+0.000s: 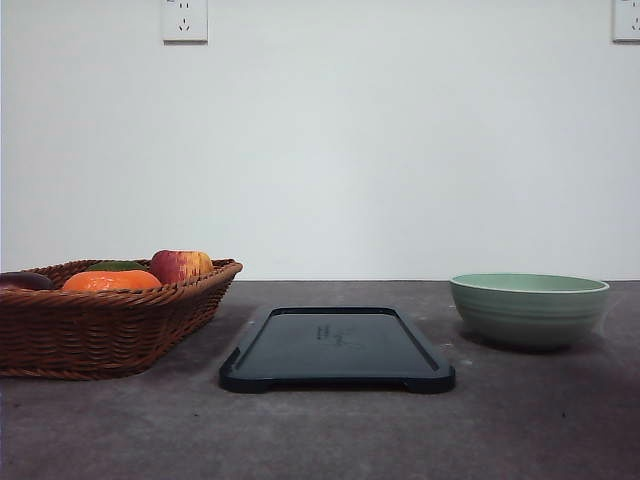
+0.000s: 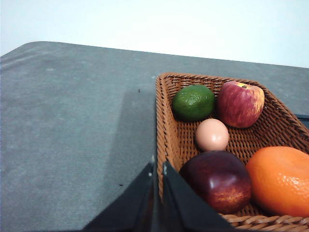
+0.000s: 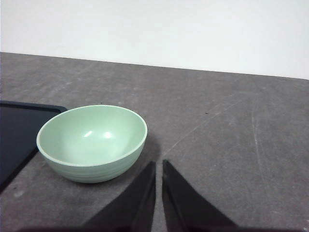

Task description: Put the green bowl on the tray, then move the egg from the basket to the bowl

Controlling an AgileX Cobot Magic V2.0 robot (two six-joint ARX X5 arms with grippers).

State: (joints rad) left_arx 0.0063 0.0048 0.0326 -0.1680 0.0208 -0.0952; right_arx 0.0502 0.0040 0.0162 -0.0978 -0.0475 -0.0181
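Nothing done yet: both steps remain.

The green bowl point(image 1: 529, 309) sits on the counter point(image 1: 320, 430) right of the empty tray point(image 1: 337, 348); the egg point(image 2: 212, 135) lies in the basket point(image 1: 105, 325). Left hand point(image 2: 158, 193) and right hand point(image 3: 159, 191) look closed, seemingly holding nothing.

Open tabletop point(image 1: 500, 420) is lying between tray point(image 1: 337, 348) and green bowl point(image 1: 529, 309), leaving passage. In the basket point(image 2: 166, 130), lime point(image 2: 193, 102), apple point(image 2: 240, 103) and dark plum point(image 2: 219, 180) are crowding the egg point(image 2: 212, 135); above and the right side are staying open.

red apple point(image 2: 240, 103), lime point(image 2: 193, 102), plum point(image 2: 219, 180), orange point(image 2: 283, 180), wall sockets point(image 1: 184, 20)
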